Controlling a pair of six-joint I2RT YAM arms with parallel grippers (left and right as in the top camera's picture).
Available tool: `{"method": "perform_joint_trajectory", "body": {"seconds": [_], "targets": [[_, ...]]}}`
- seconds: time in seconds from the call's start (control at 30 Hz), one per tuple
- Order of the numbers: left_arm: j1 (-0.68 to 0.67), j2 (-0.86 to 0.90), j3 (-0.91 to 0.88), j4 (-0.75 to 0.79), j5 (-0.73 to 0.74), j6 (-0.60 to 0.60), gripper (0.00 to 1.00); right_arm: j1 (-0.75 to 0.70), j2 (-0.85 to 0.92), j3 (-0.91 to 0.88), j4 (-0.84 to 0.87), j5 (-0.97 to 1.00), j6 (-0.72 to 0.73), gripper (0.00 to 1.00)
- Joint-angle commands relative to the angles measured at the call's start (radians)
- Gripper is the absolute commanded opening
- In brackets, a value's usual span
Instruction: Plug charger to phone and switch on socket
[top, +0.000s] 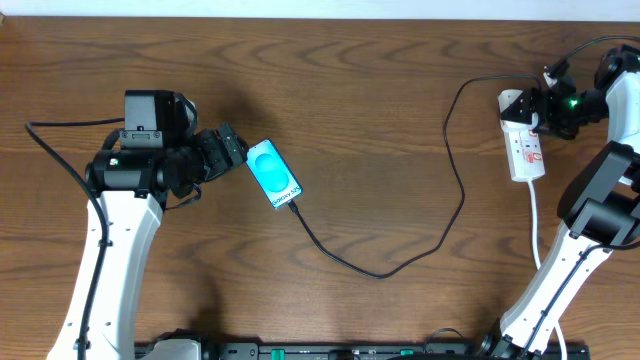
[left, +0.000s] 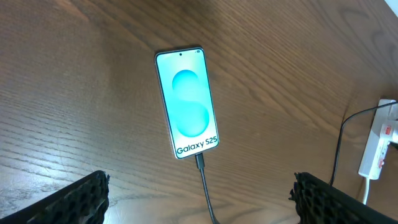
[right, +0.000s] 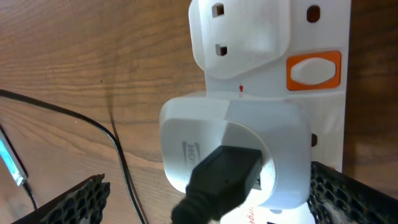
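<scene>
The phone (top: 274, 174) lies on the table with its cyan screen lit; it also shows in the left wrist view (left: 187, 102). The black charger cable (top: 380, 270) runs from the phone's lower end across the table to the socket. Its plug tip (left: 199, 161) sits in the phone's port. My left gripper (left: 199, 202) is open and empty, just left of the phone, its fingers well above the table. The white socket strip (top: 527, 150) lies at the far right. My right gripper (right: 205, 199) is open, its fingers on either side of the white charger adapter (right: 236, 149) plugged into the strip, next to an orange switch (right: 314, 70).
The strip's thick white cord (top: 537, 225) runs down towards the table's front edge by the right arm's base. The strip also shows at the right edge of the left wrist view (left: 376, 149).
</scene>
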Motion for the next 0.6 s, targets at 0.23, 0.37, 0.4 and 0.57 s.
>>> {"method": "perform_joint_trajectory", "body": {"seconds": [0.23, 0.37, 0.4, 0.57], "targets": [[0.004, 0.003, 0.009, -0.007, -0.014, 0.002, 0.95, 0.047, 0.022, -0.015, -0.013, -0.044, 0.025, 0.99], [0.004, 0.003, 0.009, -0.007, -0.014, 0.002, 0.95, 0.047, 0.022, -0.015, -0.006, -0.016, 0.053, 0.99], [0.004, 0.003, 0.009, -0.007, -0.014, 0.002, 0.95, 0.047, 0.022, -0.015, -0.004, -0.001, 0.068, 0.99], [0.004, 0.003, 0.009, -0.006, -0.014, 0.002, 0.95, 0.047, 0.022, -0.015, -0.003, 0.006, 0.077, 0.99]]}}
